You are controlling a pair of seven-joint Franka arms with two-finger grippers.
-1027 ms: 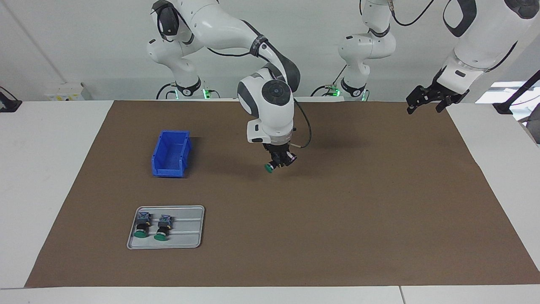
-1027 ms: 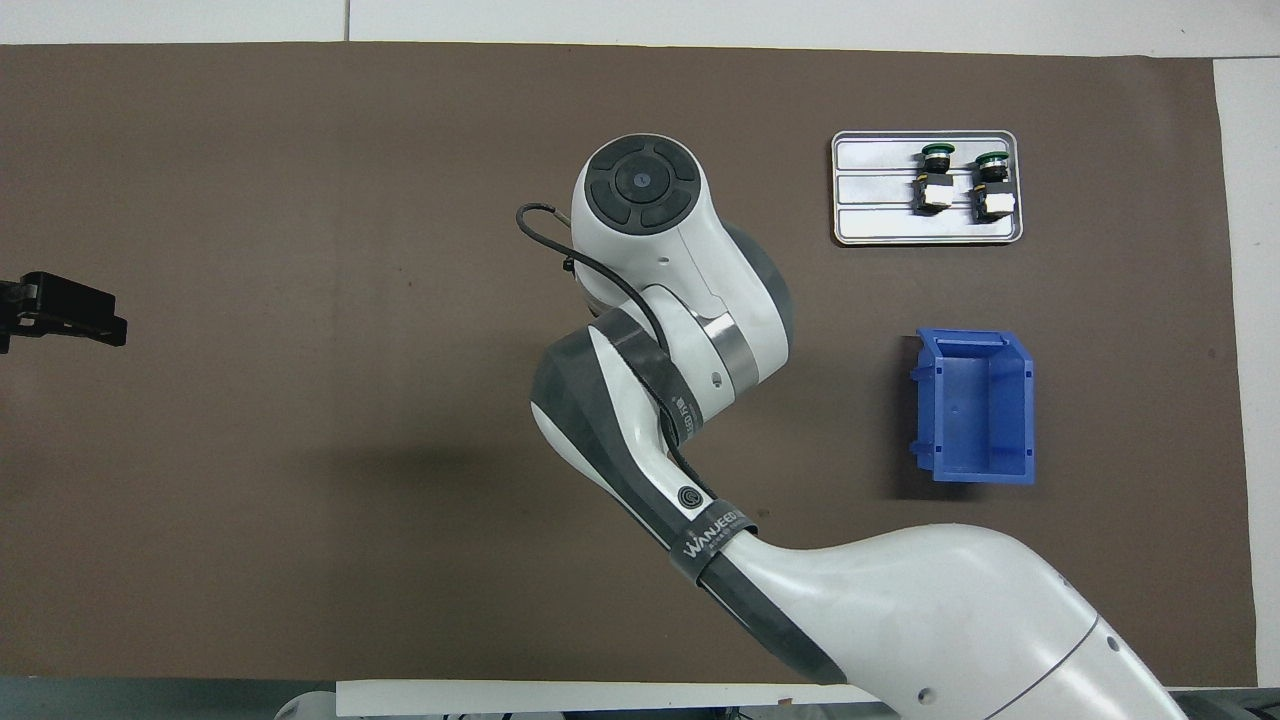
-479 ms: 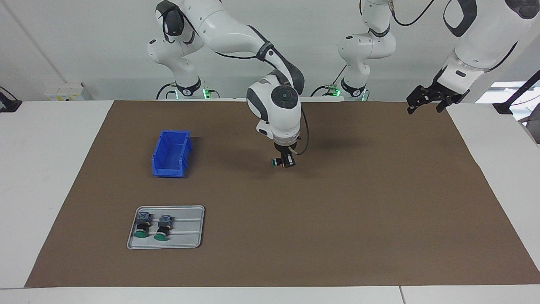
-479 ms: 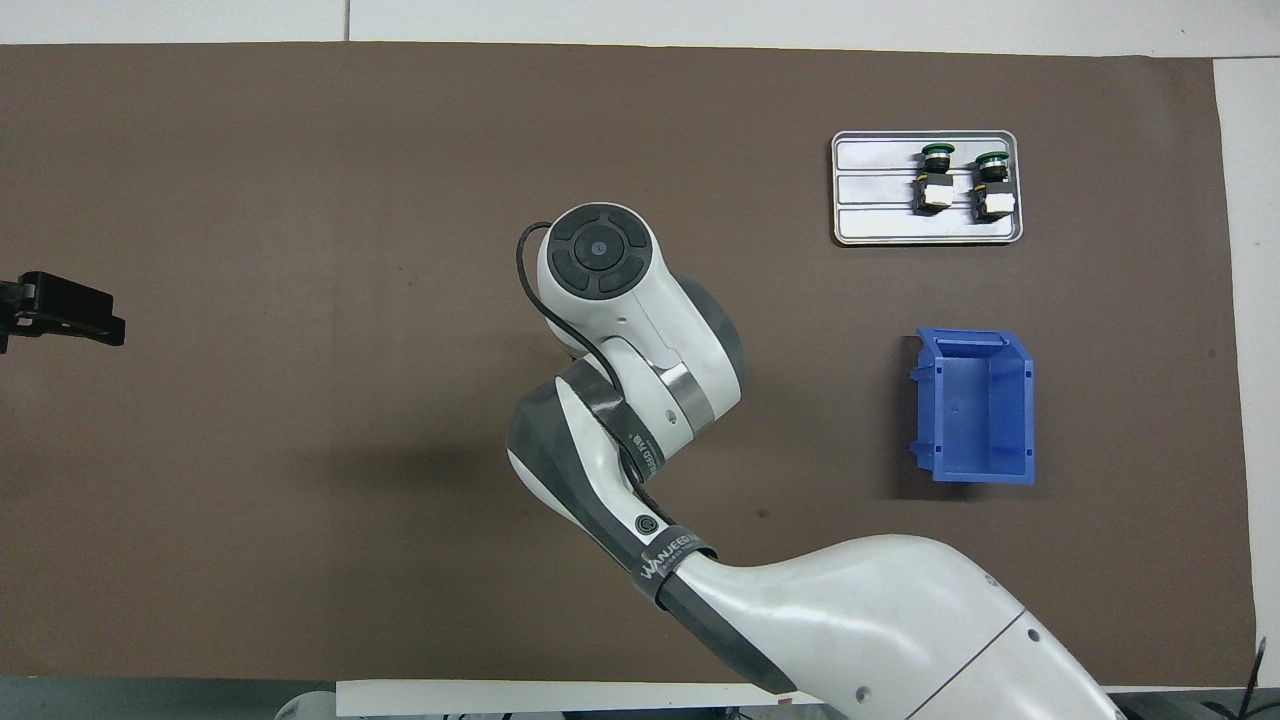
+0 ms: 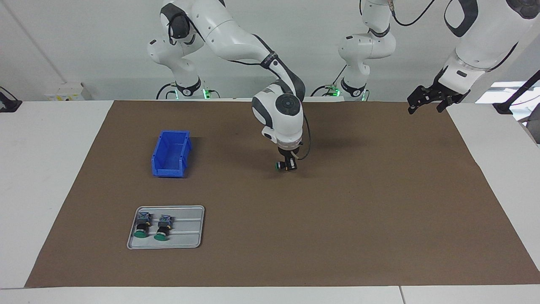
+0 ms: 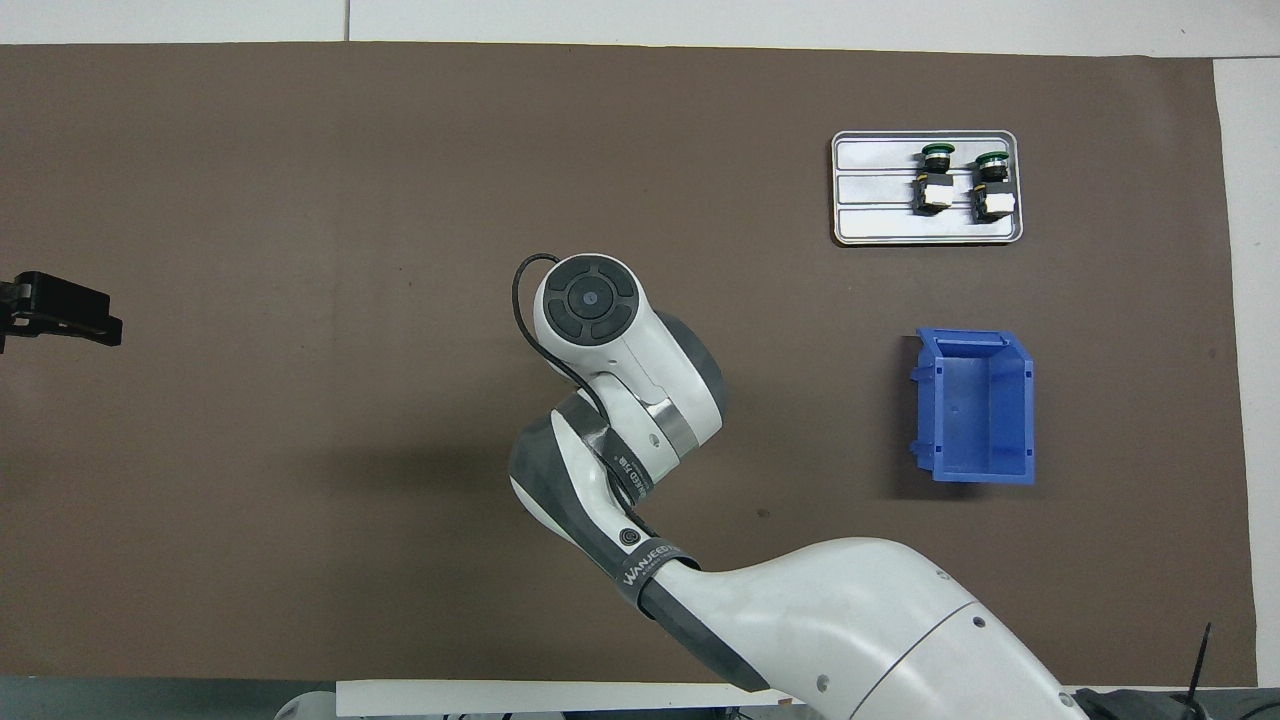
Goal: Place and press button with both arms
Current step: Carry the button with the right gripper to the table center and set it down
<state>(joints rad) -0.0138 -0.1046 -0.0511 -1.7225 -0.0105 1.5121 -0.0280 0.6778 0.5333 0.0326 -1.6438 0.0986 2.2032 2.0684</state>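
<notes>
The right arm's black two-finger gripper (image 5: 287, 165) hangs low over the middle of the brown paper mat (image 5: 337, 219), a little above the centre of the facing frame, with its white wrist pointing straight down. Its fingers are closed narrow on the small push-button switch with the green round cap (image 5: 280, 165), which lies sideways in the grip, its cap turned toward the blue bin's end of the table. Whether the switch already touches the mat cannot be told. In the overhead frame the wrist covers both gripper and switch.

The left arm's black gripper (image 5: 426, 99) waits in the air at the upper right of the facing frame, over the mat's corner, its fingers spread wide and holding nothing; in the overhead frame it shows at the left edge (image 6: 60, 310).

An open blue plastic bin (image 5: 171, 154) sits on the mat at centre left of the facing frame. Below it, at lower left, a flat grey metal tray (image 5: 190, 230) carries two more green-capped switches (image 5: 142, 225) lying side by side at one end of the tray, caps pointing away from the robots.
</notes>
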